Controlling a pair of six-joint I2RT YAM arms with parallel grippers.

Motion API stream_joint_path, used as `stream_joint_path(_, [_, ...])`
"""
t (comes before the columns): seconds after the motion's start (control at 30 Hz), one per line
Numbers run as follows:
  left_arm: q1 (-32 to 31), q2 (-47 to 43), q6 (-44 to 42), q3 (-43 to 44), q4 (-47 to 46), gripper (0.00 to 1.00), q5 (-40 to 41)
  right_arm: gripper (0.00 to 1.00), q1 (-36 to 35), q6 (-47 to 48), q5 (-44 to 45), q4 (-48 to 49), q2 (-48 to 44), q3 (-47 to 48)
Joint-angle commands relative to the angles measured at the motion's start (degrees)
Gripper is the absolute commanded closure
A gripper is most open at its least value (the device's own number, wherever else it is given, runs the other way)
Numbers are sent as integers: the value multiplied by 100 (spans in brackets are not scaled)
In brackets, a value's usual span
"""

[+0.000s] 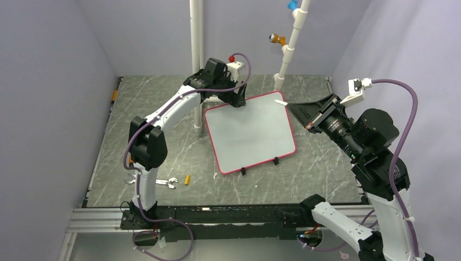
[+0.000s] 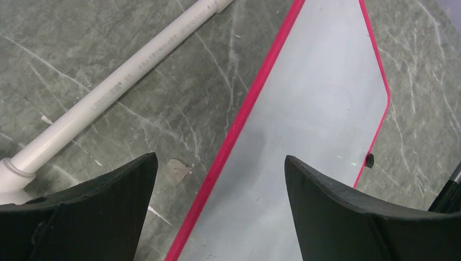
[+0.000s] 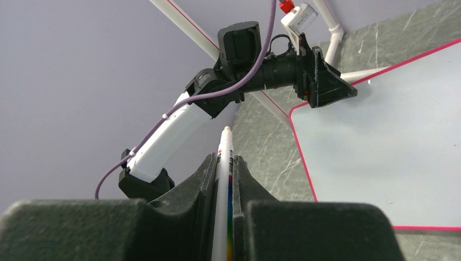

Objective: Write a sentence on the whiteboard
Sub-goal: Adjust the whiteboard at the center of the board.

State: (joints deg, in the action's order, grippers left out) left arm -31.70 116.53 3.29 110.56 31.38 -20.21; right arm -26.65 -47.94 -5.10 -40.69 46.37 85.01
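The whiteboard (image 1: 250,133) lies flat and tilted on the marble table, with a red-pink rim and two black clips (image 1: 243,171) on its near edge. Its face is blank; no sentence shows in any view. My left gripper (image 1: 235,100) is open over the board's far edge, left of the middle; in the left wrist view its jaws (image 2: 220,163) straddle the red rim (image 2: 239,125). My right gripper (image 1: 304,113) is shut on a white marker (image 3: 224,174), whose tip (image 1: 281,102) points at the board's far right corner. The board also shows in the right wrist view (image 3: 391,152).
A white upright pipe (image 1: 197,60) stands behind the board's left side, also in the left wrist view (image 2: 119,81). A second pipe with orange and blue fittings (image 1: 288,43) stands at the back right. A wrench (image 1: 166,183) and a small yellow piece (image 1: 187,179) lie near the front left.
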Motion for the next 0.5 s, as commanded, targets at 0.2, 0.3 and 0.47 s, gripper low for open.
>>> stream_joint_path(0.2, [-106,-221,239,41,-29,14,5,100,9,90,-188,154,-123,125])
stream_joint_path(0.3, [-137,-166,229,2,111,18,-299,100,11,101,-176,80,-160,157])
stream_joint_path(0.47, [-331,-226,171,-181,233,22,-479,100,16,101,-214,9,-189,184])
